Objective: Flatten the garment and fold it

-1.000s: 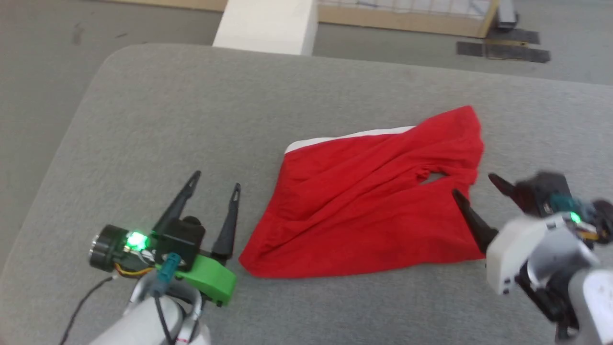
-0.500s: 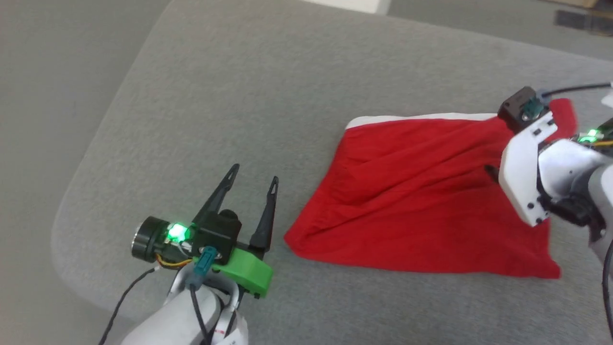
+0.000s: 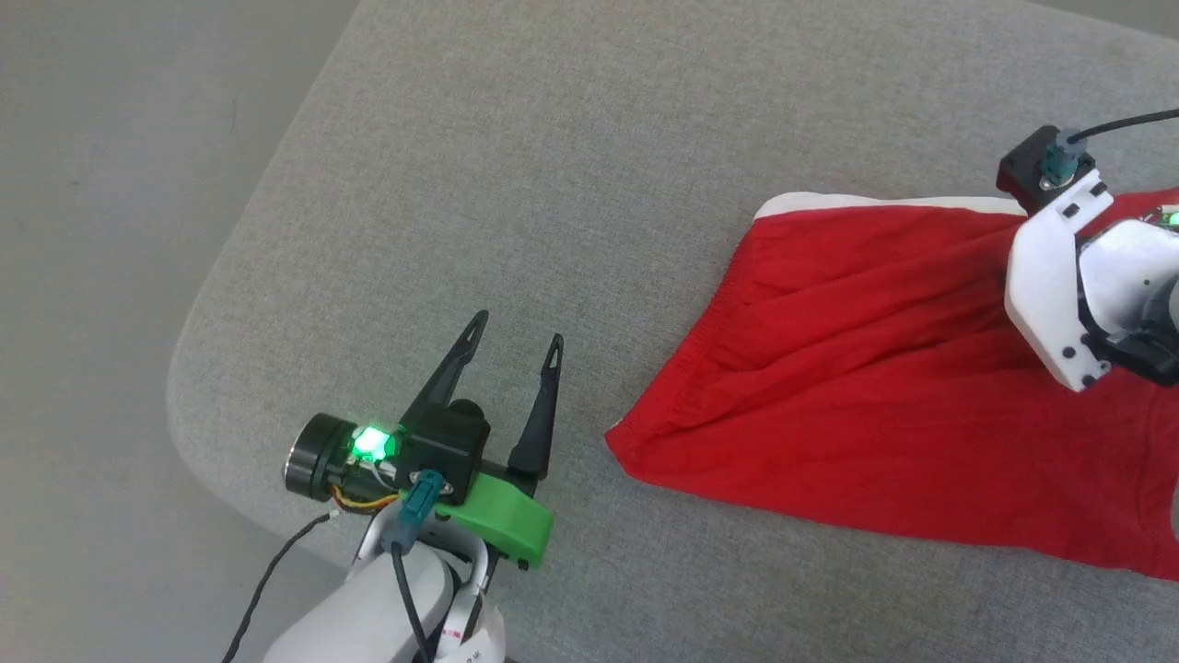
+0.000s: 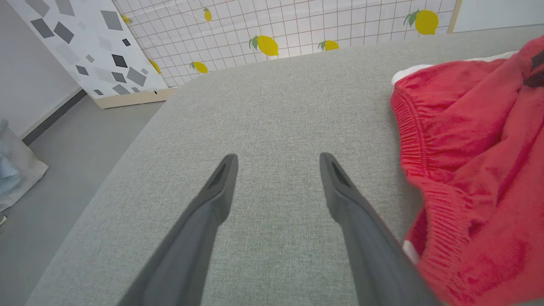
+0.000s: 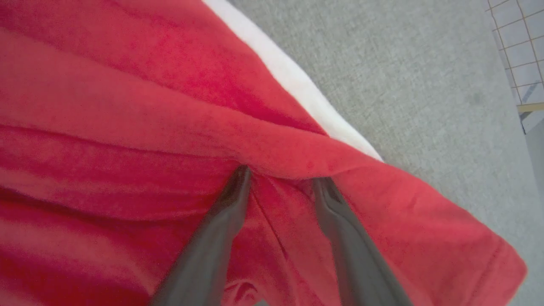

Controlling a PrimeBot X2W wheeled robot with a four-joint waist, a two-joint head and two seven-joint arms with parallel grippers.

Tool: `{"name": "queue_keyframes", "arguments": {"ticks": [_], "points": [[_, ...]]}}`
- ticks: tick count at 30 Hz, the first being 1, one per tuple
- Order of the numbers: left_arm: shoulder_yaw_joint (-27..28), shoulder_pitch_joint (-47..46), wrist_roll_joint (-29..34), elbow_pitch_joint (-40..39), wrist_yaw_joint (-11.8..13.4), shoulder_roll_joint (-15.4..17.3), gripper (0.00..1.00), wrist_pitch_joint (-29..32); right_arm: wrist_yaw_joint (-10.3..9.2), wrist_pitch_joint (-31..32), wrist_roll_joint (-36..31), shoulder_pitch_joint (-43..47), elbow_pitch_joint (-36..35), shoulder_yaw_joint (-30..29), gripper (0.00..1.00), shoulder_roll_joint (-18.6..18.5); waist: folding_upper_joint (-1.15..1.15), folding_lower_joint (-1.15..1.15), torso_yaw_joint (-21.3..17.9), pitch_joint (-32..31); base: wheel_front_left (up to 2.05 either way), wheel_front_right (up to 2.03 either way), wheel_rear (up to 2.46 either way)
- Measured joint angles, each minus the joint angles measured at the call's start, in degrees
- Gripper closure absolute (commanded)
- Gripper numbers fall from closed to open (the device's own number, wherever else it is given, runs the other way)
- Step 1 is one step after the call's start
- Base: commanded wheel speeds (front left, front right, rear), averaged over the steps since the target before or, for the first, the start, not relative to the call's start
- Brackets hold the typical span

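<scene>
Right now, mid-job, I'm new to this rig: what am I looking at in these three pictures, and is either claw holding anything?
It's a two-armed robot. The wide picture comes from its head, looking down on a grey fabric-covered surface. The other two come from cameras on each wrist, looking along that arm's two dark fingers. On the surface lie crumpled bright red soft shorts with a white stripe along one edge. The left gripper is open over bare surface beside the shorts, holding nothing. The right gripper has its fingers apart, tips pushed into a fold of the red cloth; I can't see a firm grip.
</scene>
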Motion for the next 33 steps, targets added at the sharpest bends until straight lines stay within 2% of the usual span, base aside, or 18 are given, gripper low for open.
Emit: {"name": "queue_keyframes", "arguments": {"ticks": [5, 11, 16, 20, 25, 33], "points": [[0.21, 0.01, -0.02, 1.09, -0.25, -0.10, 0.00, -0.01, 0.02, -5.55, -0.41, -0.24, 1.23, 0.53, 1.00, 0.93, 0.00, 0.00, -0.43, -0.27, 0.00, 0.00, 0.00], [0.27, 0.00, -0.32, 1.74, -1.16, -0.02, 0.00, 0.00, 0.01, -12.00, -1.96, -0.20, 1.93, -2.36, 1.00, 1.23, 0.00, 0.00, -2.02, -2.29, 0.00, 0.00, 0.00], [0.03, -0.02, -0.46, 1.75, -1.21, -0.03, 0.00, 0.10, 0.01, -15.82, -3.59, -0.40, 1.02, -4.45, 1.00, -0.02, 0.00, 0.00, -3.16, -3.58, 0.00, 0.00, 0.00], [-0.22, -0.14, -0.46, 1.29, -1.25, -0.19, 0.00, 0.11, 0.01, -18.72, -5.63, -3.85, 1.10, -4.46, 1.00, -1.42, 0.00, 0.00, -3.04, -3.10, 0.00, 0.00, 0.00], [-0.25, -0.67, -0.46, 0.96, -1.26, -0.91, 0.00, 0.10, 0.01, -23.26, -8.82, -10.98, 3.88, -1.07, 1.00, -2.24, 0.00, 0.01, -2.10, -1.18, 0.00, 0.00, 0.00], [-0.01, -1.12, -0.45, 1.03, -1.68, -1.64, 0.00, 0.02, 0.01, -26.80, -9.98, -17.30, 15.38, 6.61, 1.00, -0.67, 0.00, 0.00, -0.11, 1.36, 0.00, 0.00, 0.00]]}}
